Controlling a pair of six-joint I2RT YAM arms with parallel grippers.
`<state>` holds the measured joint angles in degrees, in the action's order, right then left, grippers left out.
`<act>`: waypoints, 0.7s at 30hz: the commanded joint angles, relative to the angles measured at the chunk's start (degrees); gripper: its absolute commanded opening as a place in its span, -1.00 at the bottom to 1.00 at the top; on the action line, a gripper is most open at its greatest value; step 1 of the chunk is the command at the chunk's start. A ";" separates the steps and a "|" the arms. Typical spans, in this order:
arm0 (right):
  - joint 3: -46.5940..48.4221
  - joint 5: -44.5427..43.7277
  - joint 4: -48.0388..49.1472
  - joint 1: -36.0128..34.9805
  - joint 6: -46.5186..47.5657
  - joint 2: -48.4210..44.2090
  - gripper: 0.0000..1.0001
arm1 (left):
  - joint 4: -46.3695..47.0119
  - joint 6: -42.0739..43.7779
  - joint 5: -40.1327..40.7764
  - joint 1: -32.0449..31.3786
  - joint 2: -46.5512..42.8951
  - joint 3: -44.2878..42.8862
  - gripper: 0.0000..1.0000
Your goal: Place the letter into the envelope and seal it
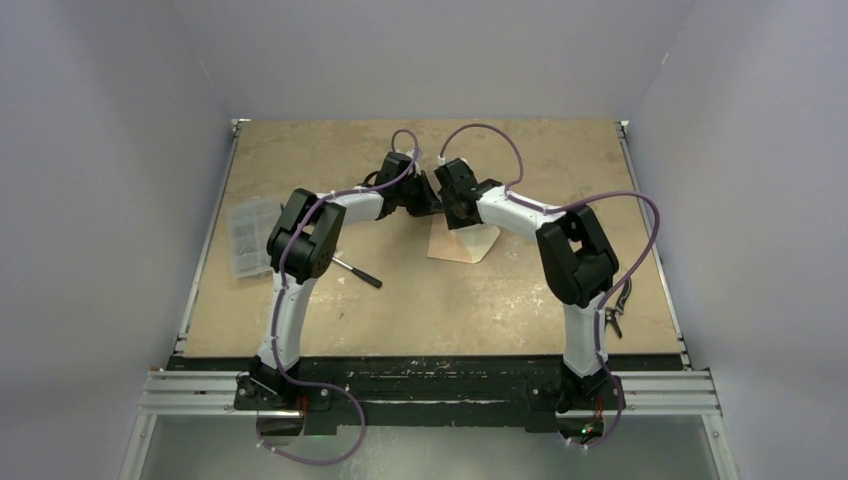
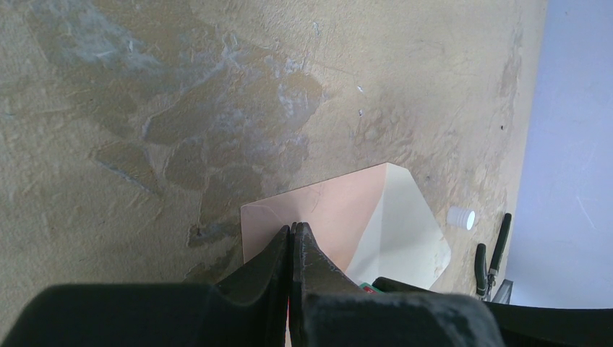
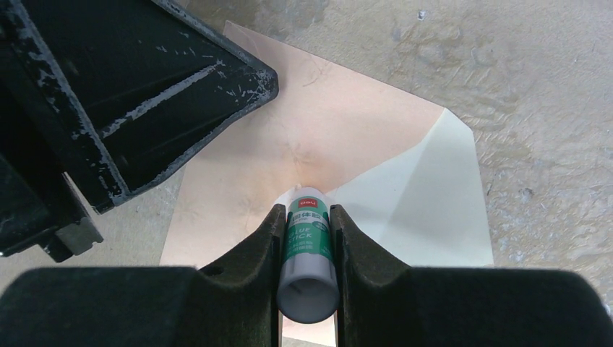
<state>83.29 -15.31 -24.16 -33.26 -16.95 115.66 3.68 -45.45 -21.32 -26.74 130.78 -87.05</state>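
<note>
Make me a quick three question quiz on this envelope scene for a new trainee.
1. Which gripper holds the glue stick? A) left B) right C) neither
2. True or false: the envelope has its flap open, with the cream inner face showing.
3. Fill in: the left gripper is ____, its tips over the envelope.
Key: 1 B, the right gripper. 2 true. 3 shut.

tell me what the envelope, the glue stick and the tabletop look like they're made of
Envelope: matte salmon paper, faintly creased, flap lining pale cream.
Glue stick: smooth plastic tube, probably, with a glossy green printed label.
Tabletop: rough mottled tan board, maybe plywood or pressed wood, with scuffed whitish patches.
</note>
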 commanded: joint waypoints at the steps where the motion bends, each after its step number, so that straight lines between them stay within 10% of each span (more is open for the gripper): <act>1: -0.70 2.24 3.16 0.07 3.14 -0.30 -1.00 | -9.73 3.05 5.17 0.11 5.97 3.26 -1.00; 21: -5.11 7.76 -0.36 -2.09 4.25 -2.62 -1.00 | -9.72 2.27 5.56 0.11 6.59 3.42 -1.00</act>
<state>78.08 -7.57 -20.82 -34.59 -12.29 112.33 4.93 -45.91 -22.09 -26.68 131.26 -87.02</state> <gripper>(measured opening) 0.255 0.002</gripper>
